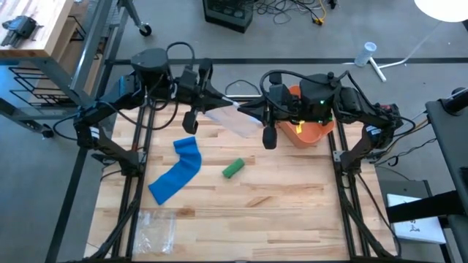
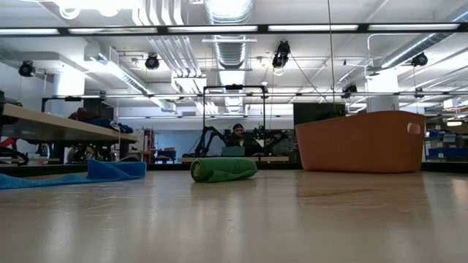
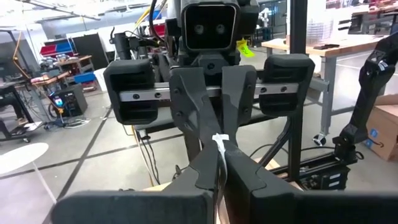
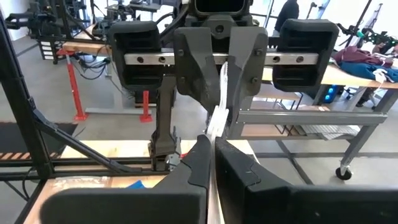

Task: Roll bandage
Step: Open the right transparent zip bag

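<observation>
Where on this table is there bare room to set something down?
Bare wood lies right of the green roll, below the orange bin. The far edge is crowded: both claws, left and right, pinch a clear bag.

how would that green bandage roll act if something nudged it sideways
The green bandage roll lies on its side, a cylinder on the flat wooden table, so it would probably roll. It looks like soft wound fabric, likely light, squashy.

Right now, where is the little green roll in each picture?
High view: the green roll lies mid-table, right of the blue bandage.
Low view: green roll left of centre, blue bandage further left.
Left wrist view: not in it.
Right wrist view: not in it.
Shared landmark: the orange bin, at right in the low view.
</observation>
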Motion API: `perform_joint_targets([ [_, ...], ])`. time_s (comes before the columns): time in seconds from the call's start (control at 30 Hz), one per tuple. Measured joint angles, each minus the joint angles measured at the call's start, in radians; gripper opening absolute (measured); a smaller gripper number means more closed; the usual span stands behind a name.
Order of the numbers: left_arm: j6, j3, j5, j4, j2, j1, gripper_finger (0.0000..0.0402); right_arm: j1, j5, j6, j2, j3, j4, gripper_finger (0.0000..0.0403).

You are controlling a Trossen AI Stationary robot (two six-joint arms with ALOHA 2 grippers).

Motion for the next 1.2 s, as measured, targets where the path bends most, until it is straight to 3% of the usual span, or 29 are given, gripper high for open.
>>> perform_joint_targets([
  [0.3,0.003,0.000,-0.004,-0.008,-0.007,0.002,0.0001,0.000,0.059,0.003,-0.002,0.029,0.051,0.0108],
  [0.47,0.000,0.000,-0.003,-0.006,-0.008,0.002,0.0001,0.000,0.047,-0.006,0.019,0.029,0.083,0.0129],
  [1.2,-0.008,0.000,-0.004,-0.016,-0.015,0.002,0.0000,0.000,0.051,-0.001,0.049,0.029,0.079,0.0047],
])
